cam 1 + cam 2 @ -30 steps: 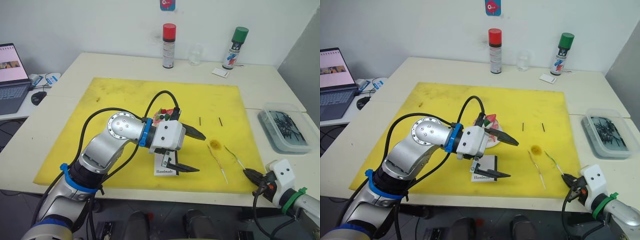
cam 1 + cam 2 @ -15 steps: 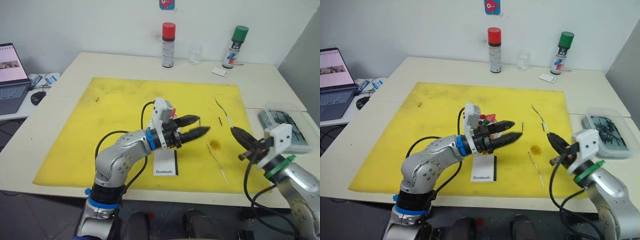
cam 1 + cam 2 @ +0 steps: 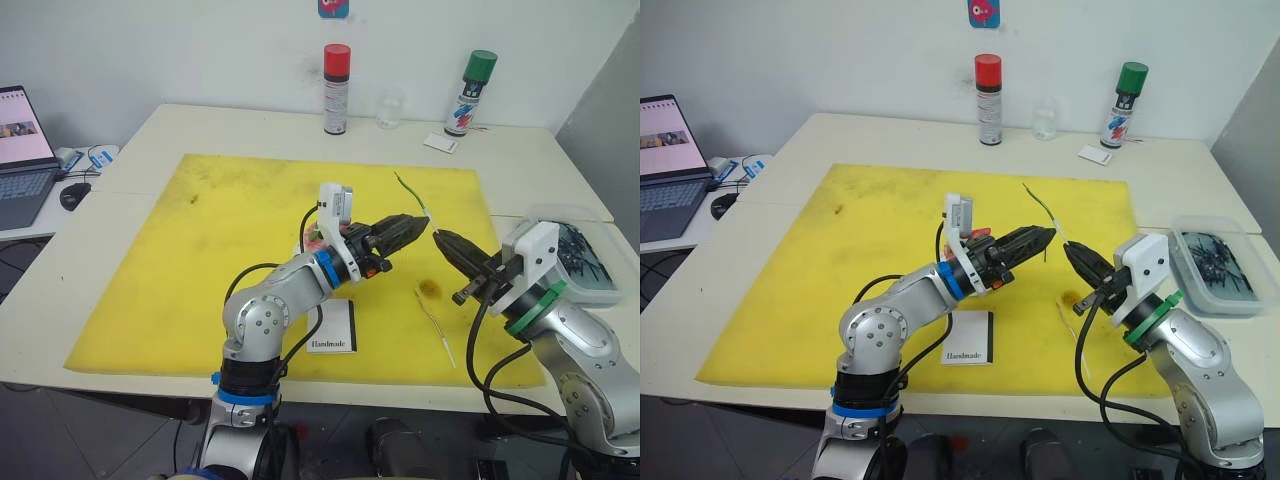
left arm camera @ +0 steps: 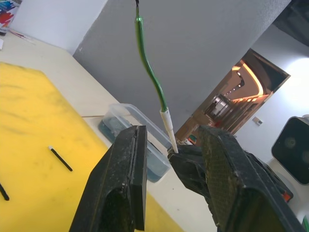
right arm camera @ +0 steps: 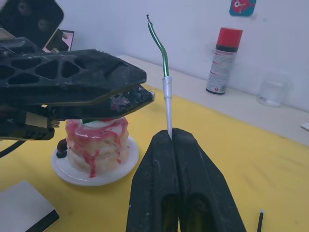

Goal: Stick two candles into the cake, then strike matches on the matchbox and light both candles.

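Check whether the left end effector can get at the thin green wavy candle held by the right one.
Probably yes: the left end effector, open, sits right beside the thin green wavy candle, which stands up from the shut right end effector with nothing between them.

Green candle (image 5: 163,62), thin and wavy with a white base, upright at centre frame above the yellow mat; pale candle (image 3: 434,322) flat at lower right; pink-and-white cake (image 5: 98,143) on its white plate at centre; "Handmade" matchbox (image 3: 969,337) below it; two dark matches (image 4: 60,158) flat.

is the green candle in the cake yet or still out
Out. The right end effector holds the green candle by its white base, upright in the air, beside the cake.
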`<act>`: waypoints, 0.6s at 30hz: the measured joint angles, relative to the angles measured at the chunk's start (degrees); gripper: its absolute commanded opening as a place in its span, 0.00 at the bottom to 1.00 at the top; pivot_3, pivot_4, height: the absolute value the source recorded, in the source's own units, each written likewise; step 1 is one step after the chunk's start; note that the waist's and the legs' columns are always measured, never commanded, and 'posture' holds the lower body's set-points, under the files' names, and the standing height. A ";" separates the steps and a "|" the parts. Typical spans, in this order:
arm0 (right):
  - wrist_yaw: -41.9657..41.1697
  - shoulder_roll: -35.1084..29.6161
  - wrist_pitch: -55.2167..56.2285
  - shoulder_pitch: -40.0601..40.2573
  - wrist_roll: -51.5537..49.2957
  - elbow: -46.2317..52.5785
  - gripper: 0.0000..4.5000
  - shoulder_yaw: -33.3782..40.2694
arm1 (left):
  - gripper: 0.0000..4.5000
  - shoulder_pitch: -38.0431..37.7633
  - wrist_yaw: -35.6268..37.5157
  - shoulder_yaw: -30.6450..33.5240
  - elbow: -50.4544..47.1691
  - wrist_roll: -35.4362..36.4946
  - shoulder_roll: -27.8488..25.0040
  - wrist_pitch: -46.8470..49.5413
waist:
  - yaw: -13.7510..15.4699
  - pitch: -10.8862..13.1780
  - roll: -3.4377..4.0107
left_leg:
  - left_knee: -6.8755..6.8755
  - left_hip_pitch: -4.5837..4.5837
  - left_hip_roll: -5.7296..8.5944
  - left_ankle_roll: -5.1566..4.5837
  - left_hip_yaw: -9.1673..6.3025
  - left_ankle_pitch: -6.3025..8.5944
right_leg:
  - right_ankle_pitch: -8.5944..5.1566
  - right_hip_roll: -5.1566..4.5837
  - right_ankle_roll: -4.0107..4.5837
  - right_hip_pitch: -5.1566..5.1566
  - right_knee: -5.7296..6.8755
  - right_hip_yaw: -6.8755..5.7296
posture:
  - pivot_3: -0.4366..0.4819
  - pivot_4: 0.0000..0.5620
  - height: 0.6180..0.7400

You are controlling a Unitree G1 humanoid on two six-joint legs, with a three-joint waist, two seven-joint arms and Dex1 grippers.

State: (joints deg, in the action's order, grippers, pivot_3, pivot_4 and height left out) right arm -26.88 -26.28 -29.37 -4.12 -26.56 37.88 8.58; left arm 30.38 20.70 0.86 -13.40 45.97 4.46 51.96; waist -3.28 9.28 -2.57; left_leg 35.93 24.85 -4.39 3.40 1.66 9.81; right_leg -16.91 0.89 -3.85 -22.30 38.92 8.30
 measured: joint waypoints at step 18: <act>0.96 -0.22 -1.10 -0.91 -0.12 1.09 0.00 -1.72 | 0.43 1.03 0.12 -1.79 2.49 -0.08 1.69 -6.15 | -0.01 0.02 -0.03 | -0.14 0.01 0.02 0.04 0.00 0.03 | -0.02 -0.01 0.04 -0.03 -0.17 0.04 | 0.48 0.27 1.00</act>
State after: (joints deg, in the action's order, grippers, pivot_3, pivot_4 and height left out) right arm -25.92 -26.50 -30.47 -5.03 -26.68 38.97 6.87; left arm 31.41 20.82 -0.93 -10.91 45.88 6.15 45.81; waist -3.29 9.30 -2.59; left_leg 35.79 24.85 -4.38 3.45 1.67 9.84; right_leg -16.93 0.88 -3.81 -22.34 38.75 8.34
